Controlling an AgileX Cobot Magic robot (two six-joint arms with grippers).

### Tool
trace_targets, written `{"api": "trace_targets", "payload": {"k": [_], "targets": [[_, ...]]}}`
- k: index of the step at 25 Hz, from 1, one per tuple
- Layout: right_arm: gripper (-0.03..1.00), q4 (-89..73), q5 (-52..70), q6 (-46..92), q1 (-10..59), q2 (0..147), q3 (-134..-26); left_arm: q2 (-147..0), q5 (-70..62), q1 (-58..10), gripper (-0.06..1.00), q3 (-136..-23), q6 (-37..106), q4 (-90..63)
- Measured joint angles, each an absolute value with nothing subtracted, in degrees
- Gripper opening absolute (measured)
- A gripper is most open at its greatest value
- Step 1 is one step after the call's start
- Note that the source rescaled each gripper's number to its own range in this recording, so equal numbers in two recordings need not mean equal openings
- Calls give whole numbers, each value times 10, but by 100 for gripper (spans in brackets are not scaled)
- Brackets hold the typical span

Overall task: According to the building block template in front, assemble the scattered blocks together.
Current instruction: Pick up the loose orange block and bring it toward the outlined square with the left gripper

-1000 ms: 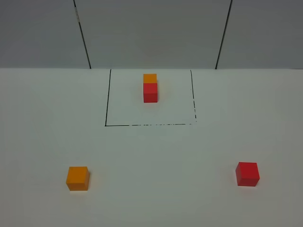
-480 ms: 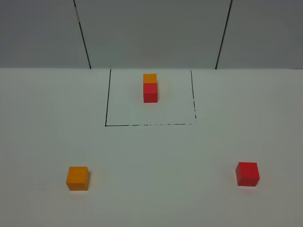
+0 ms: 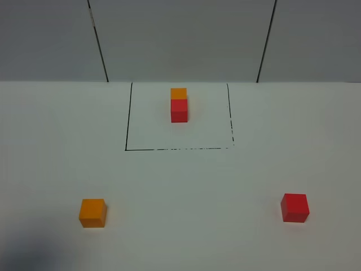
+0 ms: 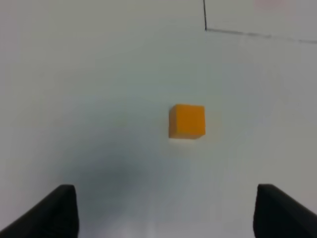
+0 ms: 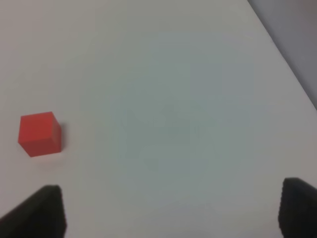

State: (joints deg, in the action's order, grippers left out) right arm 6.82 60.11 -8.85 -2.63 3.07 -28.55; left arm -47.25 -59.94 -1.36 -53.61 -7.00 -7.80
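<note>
- no block has shifted; only a faint shadow is new at the near-left of the white bench (image 3: 180,180).
- small matte orange cube (image 3: 92,213) near-left, small matte red cube (image 3: 295,207) near-right, well apart and unjoined.
- black-framed orange-and-red template bar (image 3: 179,105) sits behind them.
- left gripper (image 4: 166,213) and right gripper (image 5: 171,210) both spread, empty; all assembly left.

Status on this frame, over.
Left gripper and right gripper: jaws open, empty. Orange cube and red cube apart, not yet joined. Nothing between them.

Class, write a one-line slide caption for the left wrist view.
Left gripper, jaws open, faces the orange cube on the white table; a corner of the black square beyond.
</note>
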Motion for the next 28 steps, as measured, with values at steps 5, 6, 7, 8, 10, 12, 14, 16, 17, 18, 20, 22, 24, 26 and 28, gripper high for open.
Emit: {"api": "trace_targets", "payload": {"k": [5,6,7,8,10,12,14,16,17,18,20,22,24,26,28], "targets": [[73,68,601,-89,-26,31,-285,-616,-637,-14,60,-577,-76,-82],[73,68,601,-89,-26,31,-285,-636,-638,-14,60,-580,-73,-86],[73,68,601,-89,-26,31,-285,-658,-637,-14,60,-582,-71,-93],[73,68,601,-89,-26,31,-285,-677,-637,-14,60,-582,-67,-101],[73,68,601,-89,-26,31,-285,-708,-630,-21,60,-582,-64,-108],[73,68,601,-89,-26,31,-285,-735,-621,-42,60,-585,-63,-110],[73,68,601,-89,-26,31,-285,-763,-610,-76,60,-588,-62,-103],[73,68,601,-89,-26,31,-285,-790,-597,-112,60,-593,-71,-80],[73,68,601,-89,-26,31,-285,-808,-589,-131,60,-595,-83,-66],[73,68,601,-89,-26,31,-285,-822,-583,-141,60,-598,-98,-48],[73,69,601,-89,-26,31,-285,-850,-567,-154,60,-603,-131,-16],[73,69,601,-89,-26,31,-285,-878,-551,-156,60,-604,-143,-11],[73,69,601,-89,-26,31,-285,-904,-537,-156,60,-604,-146,-20],[73,69,601,-89,-26,31,-285,-926,-526,-158,60,-604,-147,-35],[73,69,601,-89,-26,31,-285,-943,-514,-163,60,-604,-146,-48]]}}
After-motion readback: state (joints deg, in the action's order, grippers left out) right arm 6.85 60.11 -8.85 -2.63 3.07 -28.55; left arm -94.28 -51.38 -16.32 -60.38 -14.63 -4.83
